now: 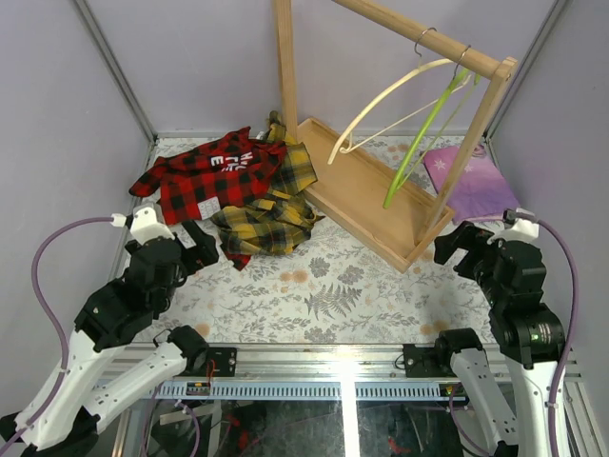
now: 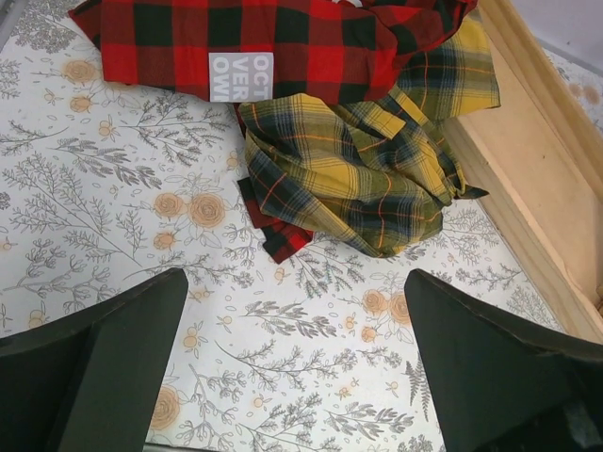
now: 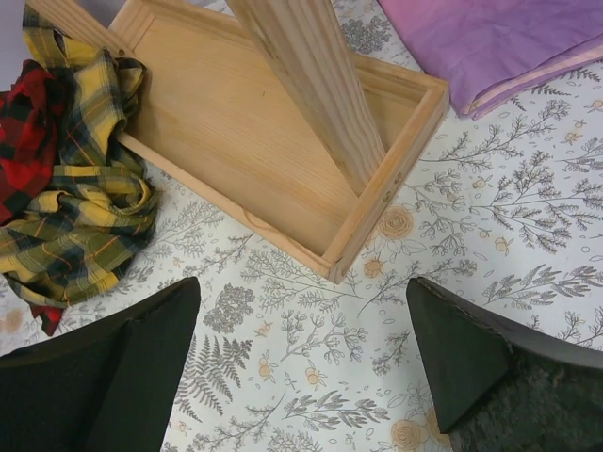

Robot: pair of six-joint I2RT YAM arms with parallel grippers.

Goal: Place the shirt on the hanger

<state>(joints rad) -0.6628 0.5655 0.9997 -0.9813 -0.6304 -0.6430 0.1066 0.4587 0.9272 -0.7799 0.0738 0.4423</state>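
Observation:
The red-and-black plaid shirt (image 1: pixel 200 176) lies crumpled at the back left of the table, white lettering up, partly tangled with a yellow plaid shirt (image 1: pixel 271 205). The left wrist view shows the shirt (image 2: pixel 283 38) along the top edge, and the right wrist view shows a bit of the shirt (image 3: pixel 24 132) at the far left. The cream hanger (image 1: pixel 390 95) hangs by its hook from the wooden rail. My left gripper (image 1: pixel 198 246) (image 2: pixel 294 278) hovers open just in front of the clothes, holding nothing. My right gripper (image 1: pixel 461 246) (image 3: pixel 303 282) is open and holds nothing, near the rack's front corner.
A lime-green hanger (image 1: pixel 428 133) hangs beside the cream one. The wooden rack's tray base (image 1: pixel 371 205) (image 3: pixel 254 132) runs diagonally across the table, with an upright post (image 3: pixel 311 85). A purple cloth (image 1: pixel 471 176) (image 3: pixel 480 38) lies at the back right. The yellow plaid shirt (image 2: pixel 367 169) (image 3: pixel 80 207) abuts the tray.

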